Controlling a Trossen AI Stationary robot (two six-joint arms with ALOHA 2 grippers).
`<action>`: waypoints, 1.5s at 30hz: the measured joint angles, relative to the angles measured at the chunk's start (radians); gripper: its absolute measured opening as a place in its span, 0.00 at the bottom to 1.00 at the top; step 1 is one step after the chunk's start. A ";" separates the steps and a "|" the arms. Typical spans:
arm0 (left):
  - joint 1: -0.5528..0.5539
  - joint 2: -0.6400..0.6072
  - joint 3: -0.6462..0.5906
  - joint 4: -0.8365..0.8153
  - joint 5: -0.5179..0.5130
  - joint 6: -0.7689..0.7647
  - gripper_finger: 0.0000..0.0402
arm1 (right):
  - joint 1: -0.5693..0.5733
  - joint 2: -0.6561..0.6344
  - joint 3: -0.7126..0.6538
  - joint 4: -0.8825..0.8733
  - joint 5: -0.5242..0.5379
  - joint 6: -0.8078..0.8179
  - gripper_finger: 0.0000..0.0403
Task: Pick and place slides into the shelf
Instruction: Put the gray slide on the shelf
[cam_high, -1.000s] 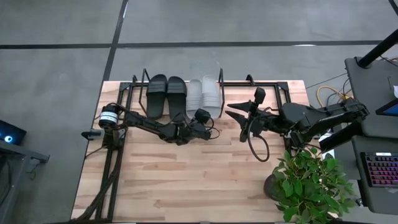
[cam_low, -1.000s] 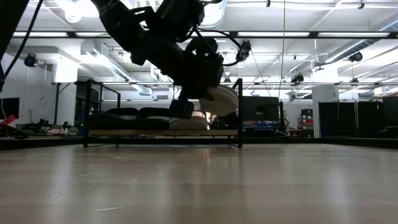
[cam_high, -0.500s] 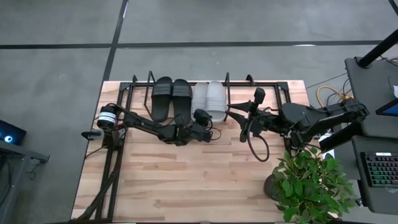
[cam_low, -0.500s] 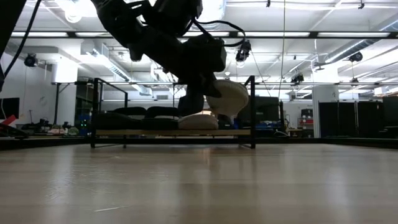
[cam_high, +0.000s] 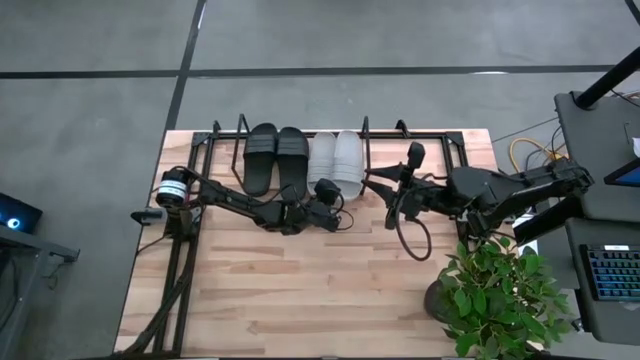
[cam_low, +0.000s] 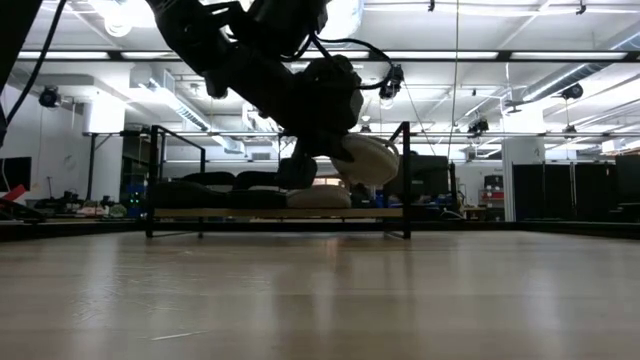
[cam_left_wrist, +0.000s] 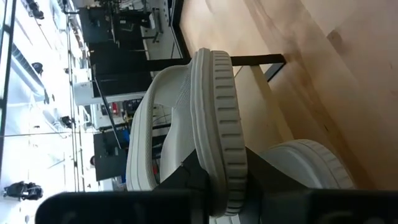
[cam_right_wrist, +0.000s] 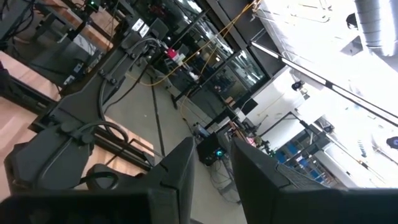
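Observation:
The shelf (cam_high: 440, 140) stands along the table's far edge. On its board (cam_low: 270, 213) lie two black slides (cam_high: 262, 155) (cam_high: 293, 158) and one light grey slide (cam_high: 322, 158) (cam_left_wrist: 305, 162). My left gripper (cam_high: 333, 190) is shut on the second grey slide (cam_high: 347, 158) (cam_low: 368, 160), which it holds just right of the first, above the board. My right gripper (cam_high: 372, 185) hovers to the right of the slides, open, with nothing between its fingers (cam_right_wrist: 180, 174). My left gripper pinches the grey slide's sole at its near end (cam_left_wrist: 217, 177), one finger on the footbed side and one on the underside. The fingers come almost level from the table's near side, along the slide. The slide sits strap up and slightly tilted, raised above the shelf board.
A potted plant (cam_high: 500, 290) stands at the table's near right corner, close under my right arm. A cable loop (cam_high: 415, 240) hangs from that arm. The shelf's right part (cam_high: 420, 150) holds no slide. Bare wood (cam_high: 300, 290) fills the table's near half.
The shelf, with the slides on it, has slid a little toward the table's right edge. My left gripper has rolled at the wrist, staying shut on the grey slide; the slide has moved right and now sits more level above the board.

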 joint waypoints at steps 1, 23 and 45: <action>0.000 0.000 0.001 0.000 0.002 0.001 0.05 | -0.001 0.000 -0.001 0.000 0.000 0.000 0.24; 0.001 0.000 0.005 -0.059 0.021 0.006 0.10 | -0.044 0.000 -0.003 0.000 -0.009 0.038 0.24; -0.001 -0.001 0.091 -0.172 -0.119 0.002 0.52 | -0.045 0.000 -0.003 -0.013 -0.011 0.059 0.24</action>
